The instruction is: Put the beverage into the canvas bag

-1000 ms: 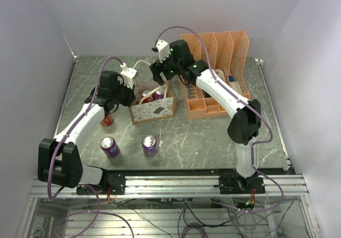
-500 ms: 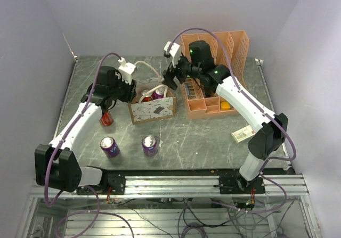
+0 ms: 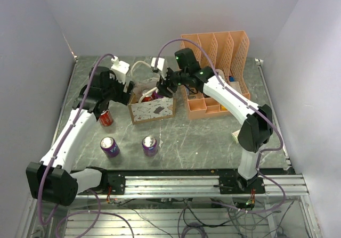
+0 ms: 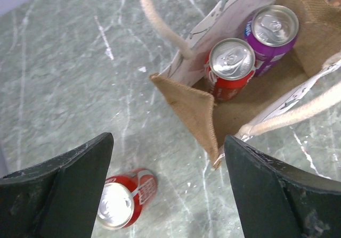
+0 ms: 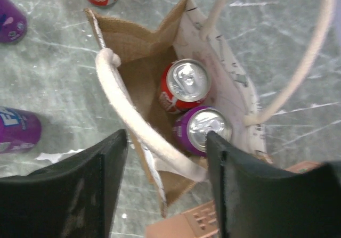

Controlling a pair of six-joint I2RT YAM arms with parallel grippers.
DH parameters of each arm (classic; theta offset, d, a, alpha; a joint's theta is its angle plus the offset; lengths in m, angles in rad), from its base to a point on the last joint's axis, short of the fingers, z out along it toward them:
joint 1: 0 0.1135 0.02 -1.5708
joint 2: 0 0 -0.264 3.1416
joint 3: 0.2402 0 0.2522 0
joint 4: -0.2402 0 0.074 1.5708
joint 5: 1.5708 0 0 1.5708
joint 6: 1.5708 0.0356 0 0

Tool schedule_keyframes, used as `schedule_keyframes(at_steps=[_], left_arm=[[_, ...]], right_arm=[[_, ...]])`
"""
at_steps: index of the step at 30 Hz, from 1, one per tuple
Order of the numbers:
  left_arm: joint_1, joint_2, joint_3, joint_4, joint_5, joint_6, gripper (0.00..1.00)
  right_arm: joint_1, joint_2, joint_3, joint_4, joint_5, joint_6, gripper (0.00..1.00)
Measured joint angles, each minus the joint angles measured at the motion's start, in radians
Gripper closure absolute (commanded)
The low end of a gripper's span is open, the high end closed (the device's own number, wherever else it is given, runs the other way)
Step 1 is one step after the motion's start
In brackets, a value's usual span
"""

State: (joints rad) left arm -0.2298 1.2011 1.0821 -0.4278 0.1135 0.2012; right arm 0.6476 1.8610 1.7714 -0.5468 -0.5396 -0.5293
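The canvas bag (image 3: pixel 154 110) stands open mid-table with a red can (image 5: pixel 186 83) and a purple can (image 5: pixel 205 129) upright inside it. Three more beverage cans stand on the table: a red one (image 3: pixel 106 117) left of the bag and two purple ones (image 3: pixel 110 146) (image 3: pixel 149 145) in front. My left gripper (image 4: pixel 169 139) hangs open above the table by the bag's left corner (image 4: pixel 186 105), with the loose red can (image 4: pixel 125 198) below its left finger. My right gripper (image 5: pixel 167 134) is open over the bag's right side, and a cream handle (image 5: pixel 133 123) runs between its fingers.
An orange file organizer (image 3: pixel 213 62) with small items in its tray stands right behind and beside the bag, close to my right arm. The bag's other handle (image 5: pixel 314 62) arches up on its far side. Grey walls close in the table at the back and sides.
My left gripper has opened from shut and drawn back left from the bag. My right arm swung out over the organizer, then came back over the bag with its jaws narrower.
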Motion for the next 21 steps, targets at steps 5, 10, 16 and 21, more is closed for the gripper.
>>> schedule_keyframes(at_steps=[5,10,16,21], left_arm=[[0.004,-0.048,0.019,-0.072,-0.097,0.036,0.04],[0.050,-0.063,0.029,-0.138,-0.136,0.058,0.03],[0.122,-0.142,0.001,-0.177,-0.136,0.080,0.03],[0.150,-0.174,-0.003,-0.225,-0.135,0.106,0.03]], right_arm=[[0.022,0.011,-0.031,0.000,-0.016,-0.025,0.90],[0.036,-0.100,-0.195,0.045,-0.022,-0.032,0.96],[0.048,-0.180,-0.280,0.064,-0.035,-0.043,0.94],[0.050,-0.204,-0.367,0.095,-0.056,-0.044,0.91]])
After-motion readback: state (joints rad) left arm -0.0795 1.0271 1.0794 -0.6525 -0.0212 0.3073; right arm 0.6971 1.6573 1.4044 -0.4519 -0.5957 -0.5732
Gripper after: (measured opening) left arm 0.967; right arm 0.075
